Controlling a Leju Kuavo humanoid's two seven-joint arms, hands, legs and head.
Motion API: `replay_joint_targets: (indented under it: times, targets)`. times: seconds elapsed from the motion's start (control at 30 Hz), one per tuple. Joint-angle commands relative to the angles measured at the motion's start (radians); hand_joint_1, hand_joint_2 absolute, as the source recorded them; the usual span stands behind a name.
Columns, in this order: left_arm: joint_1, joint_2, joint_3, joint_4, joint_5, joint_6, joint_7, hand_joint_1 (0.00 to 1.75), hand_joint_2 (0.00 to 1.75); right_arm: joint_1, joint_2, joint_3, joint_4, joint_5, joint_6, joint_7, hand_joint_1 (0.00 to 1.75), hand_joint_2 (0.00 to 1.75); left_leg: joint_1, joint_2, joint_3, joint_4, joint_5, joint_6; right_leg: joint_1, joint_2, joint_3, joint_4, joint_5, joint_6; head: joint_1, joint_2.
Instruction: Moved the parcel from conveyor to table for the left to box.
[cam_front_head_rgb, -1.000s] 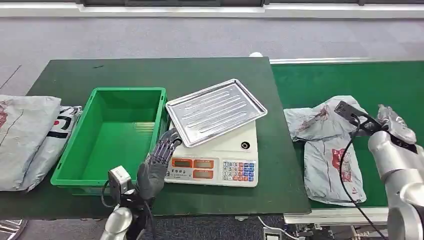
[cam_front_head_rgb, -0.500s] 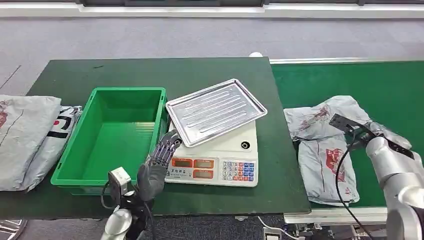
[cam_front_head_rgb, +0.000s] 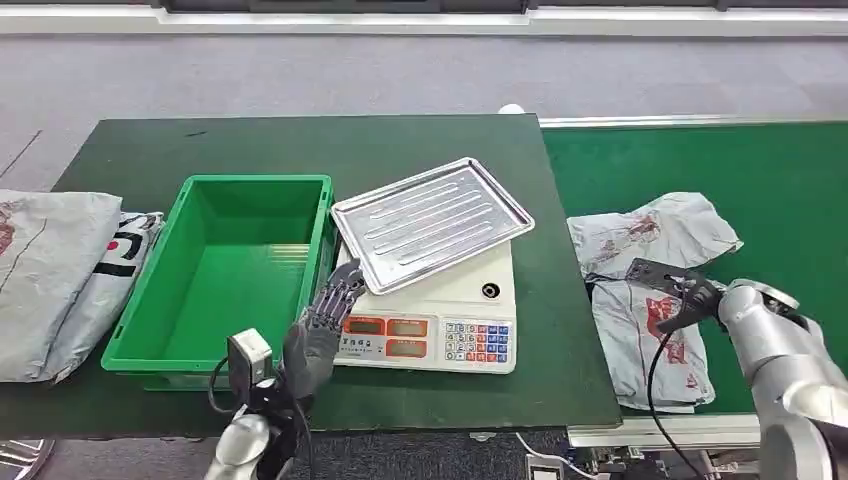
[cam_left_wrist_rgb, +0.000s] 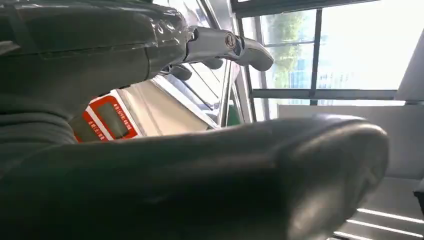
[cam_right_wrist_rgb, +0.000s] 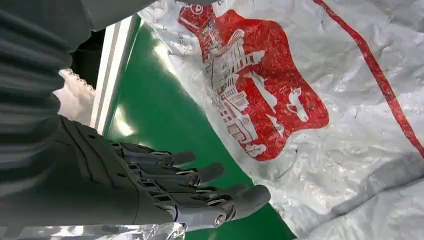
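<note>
Right hand (cam_right_wrist_rgb: 150, 195) over the grey parcel (cam_front_head_rgb: 655, 300) on the conveyor (cam_front_head_rgb: 780, 170), fingers stretched, holding nothing. Left hand (cam_front_head_rgb: 318, 335) near the scale (cam_front_head_rgb: 440, 320), fingers spread, empty.

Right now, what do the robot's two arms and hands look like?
Both arms are silver metal. The left hand has a dark grey palm, darker segmented fingers and a small boxy wrist camera with a black cable. The right hand is dark too, with ribbed grey cover and jointed black fingers; a black cable loops along the right arm.
</note>
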Motion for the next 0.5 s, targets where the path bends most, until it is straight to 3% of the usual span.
replay_joint_targets:
  times: [0.03, 0.23, 0.43, 0.5]
  targets:
    - [-0.035, 0.034, -0.044, 0.058, 0.003, 0.002, 0.004, 0.0, 0.0, -0.03, 0.026, -0.045, 0.059, -0.001, 0.006, -0.001, 0.0, 1.75, 0.0, 0.002, 0.002, -0.002, 0.0, -0.001, 0.0, 0.002, 0.001, -0.001, 0.001, -0.001, 0.0, 0.0]
    - [-0.035, 0.034, -0.044, 0.058, 0.003, 0.002, 0.004, 0.0, 0.0, -0.03, 0.026, -0.045, 0.059, -0.001, 0.006, -0.001, 0.0, 1.75, 0.0, 0.002, 0.002, -0.002, 0.0, -0.001, 0.0, 0.002, 0.001, -0.002, 0.001, -0.002, 0.0, 0.0]
    - [0.015, 0.047, -0.031, 0.027, 0.026, 0.039, -0.002, 0.0, 0.0, 0.022, 0.043, 0.049, 0.029, 0.038, -0.027, -0.185, 0.0, 1.75, 0.0, 0.003, 0.003, -0.002, 0.0, -0.001, 0.0, 0.003, 0.002, -0.002, 0.001, -0.001, 0.0, 0.0]
    - [0.014, 0.049, -0.029, 0.027, 0.026, 0.04, -0.002, 0.0, 0.0, 0.048, 0.076, 0.061, 0.018, 0.039, -0.058, -0.182, 0.0, 1.75, 0.001, 0.004, 0.004, -0.003, 0.0, -0.001, 0.001, 0.004, 0.002, -0.002, 0.001, -0.001, 0.0, 0.0]
